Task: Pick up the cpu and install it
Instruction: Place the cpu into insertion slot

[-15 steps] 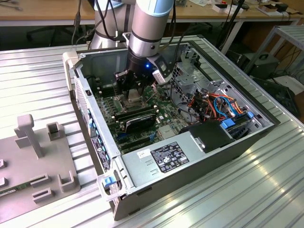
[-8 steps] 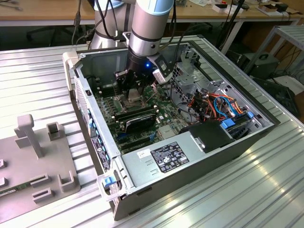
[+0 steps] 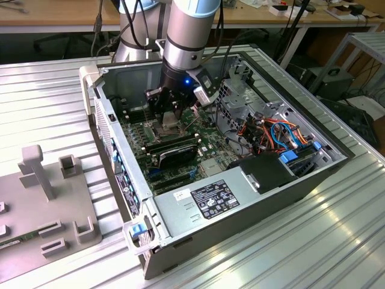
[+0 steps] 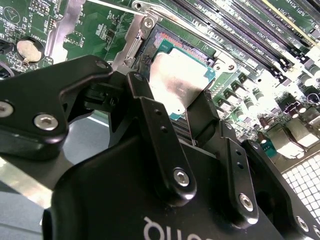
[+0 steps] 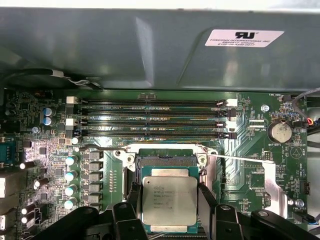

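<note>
The cpu (image 5: 169,200), a flat square chip with a silvery face, sits between my two black fingers (image 5: 134,199), which are at its opposite edges. It hovers at the open socket (image 5: 167,161) on the green motherboard, partly covering it. In the second wrist view the cpu (image 4: 179,80) looks slightly tilted over the socket's pin field (image 4: 167,42). My gripper (image 4: 170,95) is about half open and opening. In the exterior view the gripper (image 3: 171,115) reaches down into the open computer case (image 3: 337,158).
Black memory slots (image 5: 150,120) run beside the socket, and its raised metal frame and lever (image 5: 240,161) stand to one side. A power supply (image 3: 210,198), coloured cables (image 3: 277,132) and the case walls hem the arm in. A grey fixture (image 3: 42,198) lies at the exterior view's left.
</note>
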Available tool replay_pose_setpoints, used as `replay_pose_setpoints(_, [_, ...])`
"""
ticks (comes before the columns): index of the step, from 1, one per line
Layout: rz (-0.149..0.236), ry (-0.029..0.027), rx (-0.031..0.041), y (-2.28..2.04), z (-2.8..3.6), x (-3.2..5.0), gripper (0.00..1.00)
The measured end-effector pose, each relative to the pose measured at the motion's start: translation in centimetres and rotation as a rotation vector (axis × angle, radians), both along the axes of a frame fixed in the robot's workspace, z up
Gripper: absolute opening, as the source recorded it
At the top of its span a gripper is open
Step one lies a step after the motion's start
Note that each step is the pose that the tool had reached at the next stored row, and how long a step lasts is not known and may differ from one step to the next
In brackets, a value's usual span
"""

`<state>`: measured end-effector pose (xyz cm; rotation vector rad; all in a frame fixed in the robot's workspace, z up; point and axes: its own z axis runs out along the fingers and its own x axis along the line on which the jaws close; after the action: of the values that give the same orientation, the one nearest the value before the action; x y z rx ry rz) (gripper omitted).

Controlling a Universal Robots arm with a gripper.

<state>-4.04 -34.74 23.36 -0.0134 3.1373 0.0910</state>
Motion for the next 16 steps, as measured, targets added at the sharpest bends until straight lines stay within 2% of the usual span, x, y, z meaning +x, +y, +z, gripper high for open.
replay_pose_setpoints(8, [-0.001, 0.0000, 0.0001, 0.00, 0.04, 0.00, 0.55])
replay_pose_setpoints(12, [-0.060, 0.0000, 0.0000, 0.00, 0.03, 0.00, 0.55])
replay_pose_setpoints(14, [-0.113, -0.0001, 0.0001, 0.00, 0.03, 0.00, 0.55])
replay_pose_setpoints(16, [-0.143, 0.0000, 0.0000, 0.00, 0.02, 0.00, 0.55])
